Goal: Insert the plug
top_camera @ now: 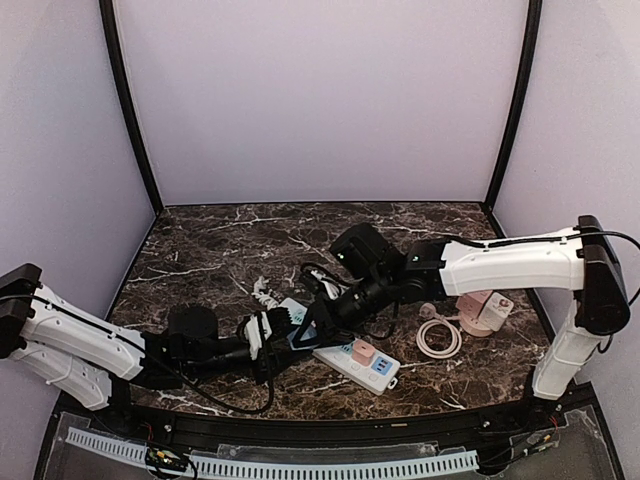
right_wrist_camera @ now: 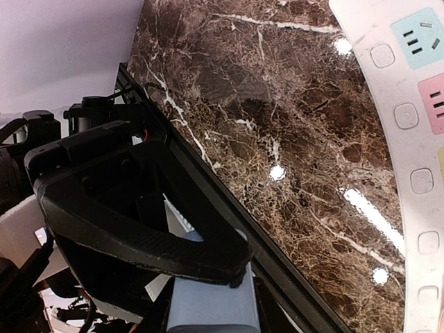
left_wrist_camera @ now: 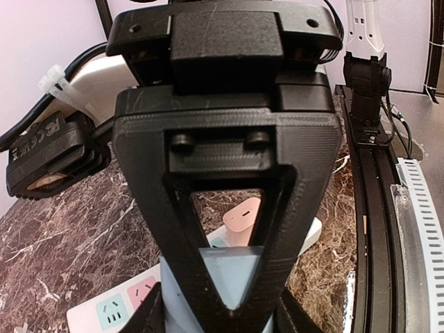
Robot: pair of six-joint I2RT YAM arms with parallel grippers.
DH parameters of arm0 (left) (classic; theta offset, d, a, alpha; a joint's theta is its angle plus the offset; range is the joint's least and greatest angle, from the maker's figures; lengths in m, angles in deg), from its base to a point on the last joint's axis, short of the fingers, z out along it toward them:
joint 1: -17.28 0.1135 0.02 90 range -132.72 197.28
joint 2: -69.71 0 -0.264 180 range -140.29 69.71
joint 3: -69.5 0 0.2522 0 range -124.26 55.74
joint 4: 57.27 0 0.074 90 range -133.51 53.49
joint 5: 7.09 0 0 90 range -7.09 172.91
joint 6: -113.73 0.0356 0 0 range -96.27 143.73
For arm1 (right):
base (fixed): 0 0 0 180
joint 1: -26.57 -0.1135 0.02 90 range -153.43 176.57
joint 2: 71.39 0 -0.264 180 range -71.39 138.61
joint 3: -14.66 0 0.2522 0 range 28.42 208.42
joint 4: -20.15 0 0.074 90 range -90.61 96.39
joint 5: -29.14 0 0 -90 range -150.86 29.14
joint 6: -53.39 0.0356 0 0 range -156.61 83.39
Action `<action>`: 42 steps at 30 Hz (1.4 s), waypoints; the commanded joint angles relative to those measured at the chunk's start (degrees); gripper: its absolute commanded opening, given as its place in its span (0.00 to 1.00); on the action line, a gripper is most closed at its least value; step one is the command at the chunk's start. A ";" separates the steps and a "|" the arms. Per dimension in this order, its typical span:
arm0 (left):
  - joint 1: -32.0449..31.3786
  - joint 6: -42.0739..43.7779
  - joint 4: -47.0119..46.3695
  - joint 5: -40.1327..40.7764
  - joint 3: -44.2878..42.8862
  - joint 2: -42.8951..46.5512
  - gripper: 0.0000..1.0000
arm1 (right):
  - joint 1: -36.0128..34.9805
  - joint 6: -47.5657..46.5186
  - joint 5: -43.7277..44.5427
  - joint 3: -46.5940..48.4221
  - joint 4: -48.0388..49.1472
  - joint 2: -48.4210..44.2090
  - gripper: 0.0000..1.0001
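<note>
- A long white power strip with blue and pink sockets (top_camera: 350, 358) lies slantwise on the dark brown marble surface (top_camera: 220, 250), near the front edge.
- The black left fingers (left_wrist_camera: 173, 229) reach in from the left over the strip's left end. They converge to a narrow gap with pale blue between them, and I cannot tell whether anything is gripped.
- The black right fingers (right_wrist_camera: 139, 236) come in from the right to that same end of the strip, close by the left ones. They are partly open, with pale blue between them.
- A small white plug-like piece with a cord (top_camera: 263, 291) lies on the surface just behind the strip's left end, with no fingers on it. Whether it is the plug I cannot tell.
- A coil of white cable (top_camera: 438, 338) and a pink rounded object (top_camera: 486, 312) sit to the right of the strip, just beside each other.
</note>
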 commanded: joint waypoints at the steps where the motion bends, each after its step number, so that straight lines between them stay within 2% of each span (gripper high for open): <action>1: -0.42 1.14 0.54 2.03 -1.62 -0.54 0.01 | -0.69 0.46 -1.22 0.07 2.51 0.50 0.24; 5: -0.55 1.24 0.75 2.08 -1.72 -0.57 0.01 | -0.73 0.19 -0.96 0.06 2.38 0.33 0.15; 7: -0.55 1.09 1.09 1.78 -1.86 -0.50 0.07 | -0.78 0.06 -1.09 0.03 2.29 0.25 0.09; 9: -0.56 0.89 1.71 1.54 -1.94 -0.17 0.24 | -0.74 -0.13 -0.99 0.03 2.22 0.15 0.05; 10: -0.56 0.58 2.06 1.52 -2.00 0.15 0.42 | -0.73 -0.34 -0.98 0.03 2.19 0.08 0.03; 11: -0.56 0.45 2.28 1.53 -1.96 0.37 0.52 | -0.78 -0.52 -0.96 0.01 2.12 0.00 0.01; 12: -0.56 0.25 2.37 1.56 -1.89 0.79 0.66 | -0.78 -0.70 -0.92 0.03 1.84 -0.03 0.00; 13: -0.56 0.11 2.51 1.67 -1.78 1.04 0.73 | -0.77 -1.02 -0.65 0.18 1.37 -0.09 0.00; 14: -0.56 -0.12 2.58 1.72 -1.58 1.57 0.85 | -0.78 -1.41 -0.31 0.44 0.79 -0.03 0.00; 16: -0.56 -0.30 2.71 2.03 -1.19 2.44 0.97 | -0.76 -2.49 0.67 1.04 -0.86 -0.03 0.00; 25: -0.56 -0.47 5.36 2.41 -0.05 6.68 0.99 | -0.57 -7.44 4.01 3.11 -6.31 -0.49 0.00; 31: -0.60 -0.84 4.39 2.16 2.68 11.51 0.99 | -0.29 -13.53 9.34 7.10 -12.71 -1.20 0.00; 36: -0.56 -1.27 5.20 6.46 4.75 15.93 0.99 | -0.34 -20.57 18.60 10.34 -17.70 -3.67 0.00; 42: -0.56 -1.54 5.30 12.06 6.93 19.92 0.99 | -0.34 -26.05 24.70 11.66 -19.80 -5.54 0.00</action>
